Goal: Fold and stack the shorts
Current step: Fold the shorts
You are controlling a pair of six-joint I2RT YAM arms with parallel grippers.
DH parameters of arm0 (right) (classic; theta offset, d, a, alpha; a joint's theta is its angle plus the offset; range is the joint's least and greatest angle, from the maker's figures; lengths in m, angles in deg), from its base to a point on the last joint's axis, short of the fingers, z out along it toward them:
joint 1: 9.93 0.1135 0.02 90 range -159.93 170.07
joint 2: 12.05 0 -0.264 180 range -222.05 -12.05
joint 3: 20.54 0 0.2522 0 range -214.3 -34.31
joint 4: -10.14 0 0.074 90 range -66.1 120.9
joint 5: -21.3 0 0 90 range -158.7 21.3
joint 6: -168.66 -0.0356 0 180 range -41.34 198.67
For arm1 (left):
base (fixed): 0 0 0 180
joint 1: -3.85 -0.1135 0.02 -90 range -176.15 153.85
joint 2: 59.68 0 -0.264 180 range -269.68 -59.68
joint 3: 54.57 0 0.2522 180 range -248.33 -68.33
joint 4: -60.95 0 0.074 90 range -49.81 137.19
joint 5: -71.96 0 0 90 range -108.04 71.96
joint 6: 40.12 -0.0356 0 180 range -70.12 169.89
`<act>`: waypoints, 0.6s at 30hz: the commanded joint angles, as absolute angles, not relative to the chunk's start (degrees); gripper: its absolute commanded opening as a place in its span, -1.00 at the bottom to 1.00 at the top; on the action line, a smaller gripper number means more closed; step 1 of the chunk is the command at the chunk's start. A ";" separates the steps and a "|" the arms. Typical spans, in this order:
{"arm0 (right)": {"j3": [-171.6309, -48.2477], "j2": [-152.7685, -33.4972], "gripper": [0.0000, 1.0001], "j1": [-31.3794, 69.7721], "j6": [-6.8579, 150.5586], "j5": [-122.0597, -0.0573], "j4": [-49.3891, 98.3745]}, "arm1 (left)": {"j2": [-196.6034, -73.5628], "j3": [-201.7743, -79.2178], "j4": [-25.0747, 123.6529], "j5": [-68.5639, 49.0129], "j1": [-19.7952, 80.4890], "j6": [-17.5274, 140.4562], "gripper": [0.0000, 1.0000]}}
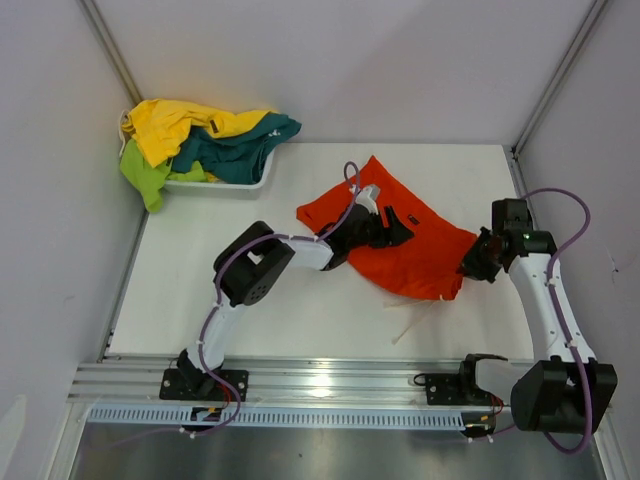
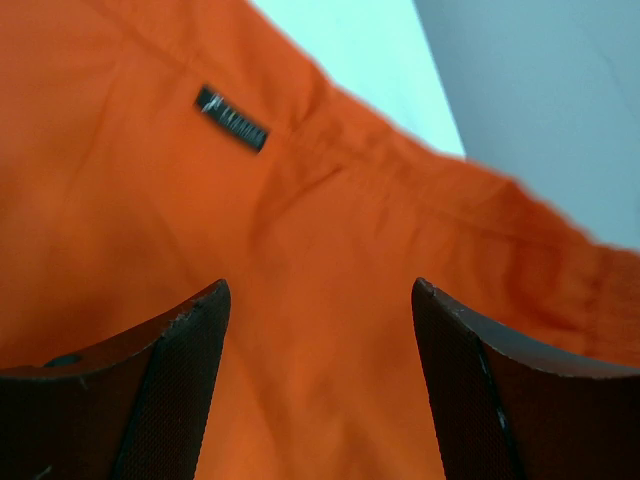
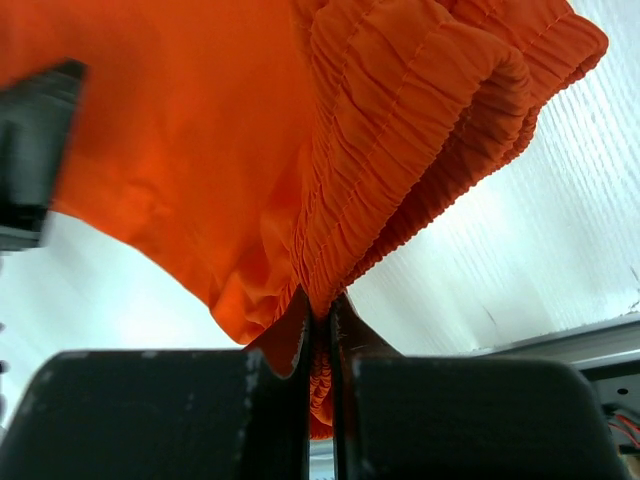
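Right end effector (image 3: 320, 312): jaws together, clamped on the elastic waistband (image 3: 400, 150) of the orange shorts (image 1: 420, 255), with a pleat of cloth pinched between the pads.
Left end effector (image 2: 320, 300): jaws wide apart, poised low over the flat orange cloth and holding nothing. Whether the tips touch the cloth cannot be told.
Orange shorts, position: spread mid-tabletop between the two arms, crumpled rather than squared. The right edge is lifted by the grip, and a white drawstring (image 1: 415, 320) trails toward the near edge.
Step in hand: probably flattening the pair before the first fold. No fold is made yet, and no stack is begun.
Next move calls for: the left jaws to close on an edge opposite the held waistband, so the cloth can be drawn taut and laid over evenly.
Materials: thin, smooth woven cloth, limp, likely to sag and slide. The waistband is ribbed and bunched, thicker than the legs. A small dark label (image 2: 231, 118) is sewn near the long far edge.
Remaining pairs: yellow pair (image 1: 170, 125), teal pair (image 1: 235, 145) and lime-green pair (image 1: 142, 175) lie heaped in the white basket (image 1: 262, 175) at the far left corner, spilling over its rim.
Tabletop (image 1: 200, 300): white, matte.
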State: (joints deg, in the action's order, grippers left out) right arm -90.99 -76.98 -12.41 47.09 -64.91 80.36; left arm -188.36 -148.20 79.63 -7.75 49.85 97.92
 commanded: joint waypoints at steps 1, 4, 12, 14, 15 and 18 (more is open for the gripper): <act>-95.56 -76.92 -1.00 -12.22 49.22 -65.80 82.08 | -187.38 -144.89 86.56 -13.28 50.78 99.72 0.52; -96.53 -77.27 -1.00 -12.39 49.92 -65.89 81.91 | -188.09 -143.39 88.58 -14.78 50.78 100.42 0.52; -97.06 -81.12 -1.00 -16.16 52.30 -63.08 78.74 | -186.51 -133.55 94.02 -21.55 51.13 104.63 0.52; -98.63 -82.36 -1.00 -16.43 52.73 -62.46 79.00 | -185.89 -131.61 94.99 -23.47 52.27 105.43 0.52; -99.25 -82.80 -1.00 -16.43 52.82 -62.46 79.00 | -185.71 -130.22 95.17 -24.27 52.71 105.61 0.53; -101.80 -83.59 -1.00 -16.43 53.00 -62.89 79.00 | -184.75 -127.49 95.61 -27.69 54.38 107.53 0.53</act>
